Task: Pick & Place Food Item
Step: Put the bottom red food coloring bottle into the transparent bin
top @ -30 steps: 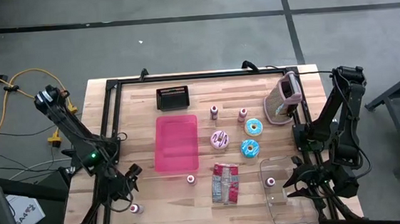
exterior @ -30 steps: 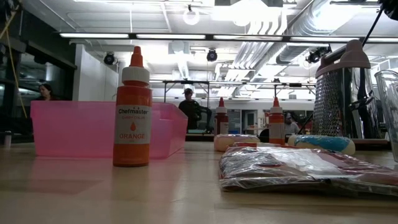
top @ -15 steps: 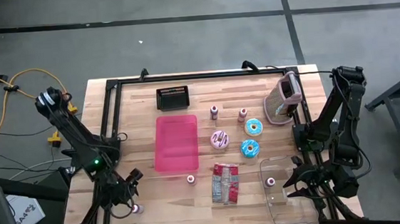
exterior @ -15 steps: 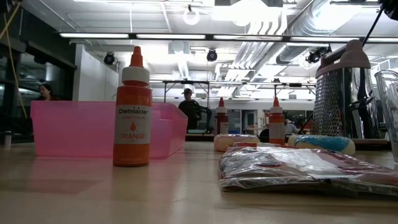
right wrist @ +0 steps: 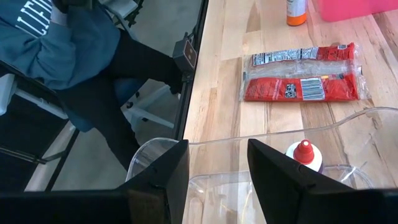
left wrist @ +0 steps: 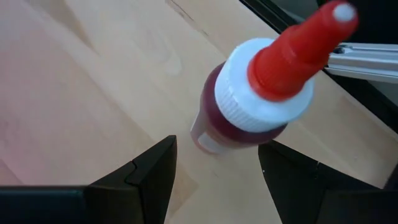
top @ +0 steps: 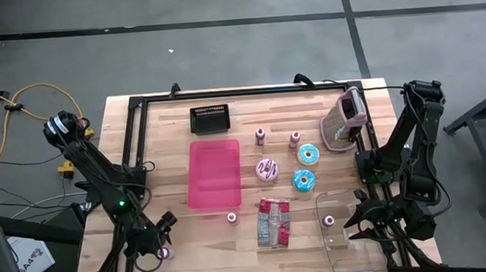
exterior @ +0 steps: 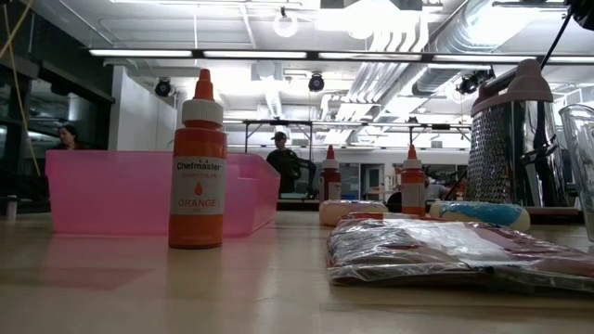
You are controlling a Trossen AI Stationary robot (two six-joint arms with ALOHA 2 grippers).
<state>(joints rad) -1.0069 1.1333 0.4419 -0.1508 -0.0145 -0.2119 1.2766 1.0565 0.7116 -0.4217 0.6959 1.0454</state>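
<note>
Your left gripper (left wrist: 214,177) hangs over the red-capped bottle (left wrist: 255,99), fingers spread and not touching it.

The bottle stands upright on the wooden table (top: 183,254) near its front left corner, by the black frame rail, just ahead of the gap between your two fingers. Your right gripper (right wrist: 217,168) waits at the front right over the clear tray (right wrist: 348,121), fingers apart and holding nothing, with a second red-capped bottle (right wrist: 304,154) standing inside that tray.
</note>
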